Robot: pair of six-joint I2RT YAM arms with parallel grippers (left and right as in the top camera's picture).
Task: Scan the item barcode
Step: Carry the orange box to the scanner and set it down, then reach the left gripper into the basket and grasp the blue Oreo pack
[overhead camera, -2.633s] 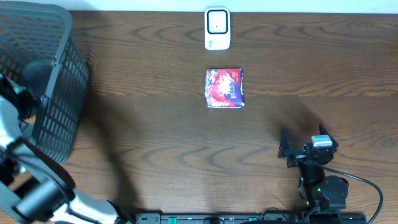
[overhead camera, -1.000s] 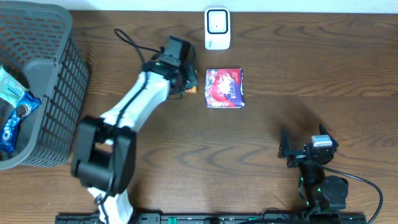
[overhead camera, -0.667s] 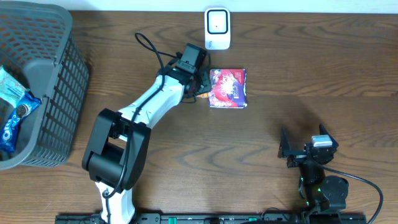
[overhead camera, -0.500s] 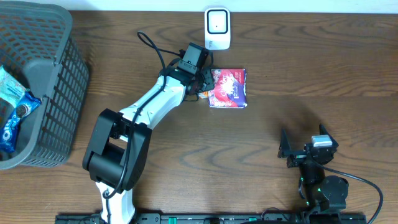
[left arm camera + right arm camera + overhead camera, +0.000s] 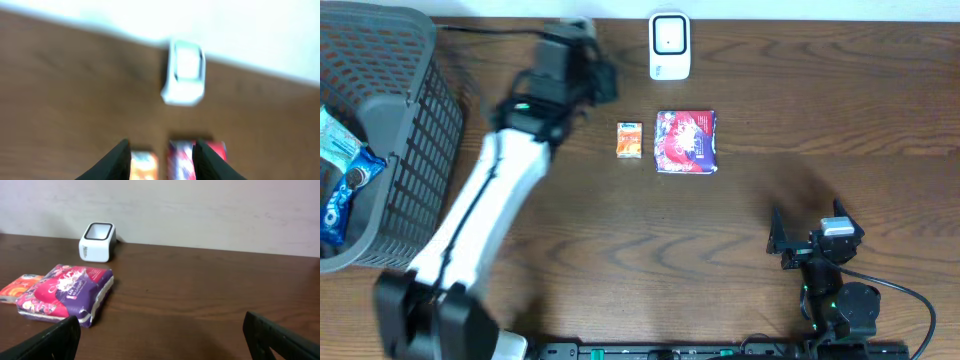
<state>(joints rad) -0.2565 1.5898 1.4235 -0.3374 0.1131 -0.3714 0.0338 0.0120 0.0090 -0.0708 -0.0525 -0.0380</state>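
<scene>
Overhead, orange packet point(image 5: 629, 139) beside red pack point(image 5: 686, 142), basket point(image 5: 415, 170) left

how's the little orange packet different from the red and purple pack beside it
The orange packet is far smaller than the red and purple pack. The packet is mostly orange; the pack is red and pink with purple. The packet lies thin, the pack thick and puffy. Both lie flat on the table near the white scanner, neither held.

Dark brown wood-grain bench point(image 5: 720, 230) fills the view, evenly lit, and along its far edge a plain off-white wall point(image 5: 200, 210) rises, matte.
</scene>
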